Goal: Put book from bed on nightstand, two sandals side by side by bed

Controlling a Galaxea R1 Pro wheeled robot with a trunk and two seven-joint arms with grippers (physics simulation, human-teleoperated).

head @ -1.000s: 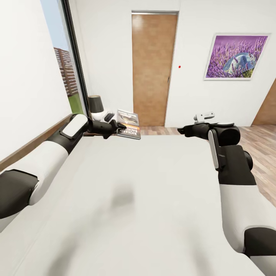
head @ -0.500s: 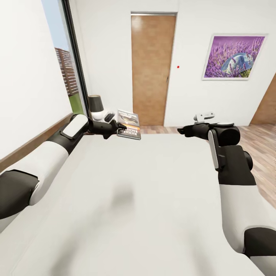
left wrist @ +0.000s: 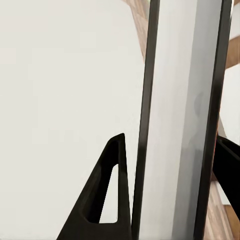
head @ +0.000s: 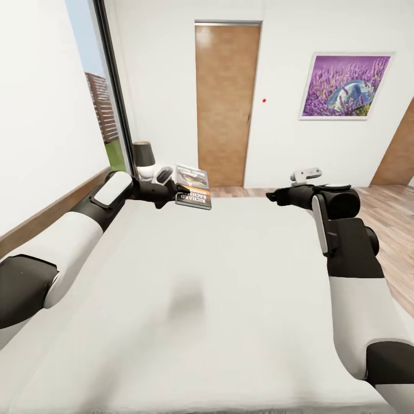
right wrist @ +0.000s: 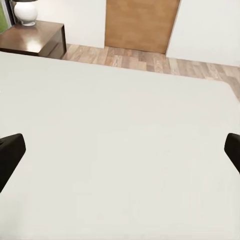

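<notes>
1. Over the far edge of the bed [head: 230,276], the paperback book [head: 192,185] hangs tilted, its cover with the orange band and white lettering facing the head camera, lifted clear of the off-white mattress.
2. Clamped on the book's left edge is the left pincer [head: 172,190]; in the left wrist view the book [left wrist: 175,120] runs edge-on between the 2 dark fingers [left wrist: 107,195], so the pincer is holding it.
3. Just beyond sits the nightstand [head: 154,179] of dark reddish-brown wood, its tabletop [right wrist: 32,40] carrying a lamp [head: 144,161] with a dark shade. I judge the book is held out this way so it can be carried on over that tabletop.
4. At the bed's right side, the right pincer [head: 275,196] hovers over the mattress, spread wide and empty, apparently parked out of the way.
5. Behind stand a wooden door [head: 224,103] and a lavender picture [head: 344,86].
</notes>
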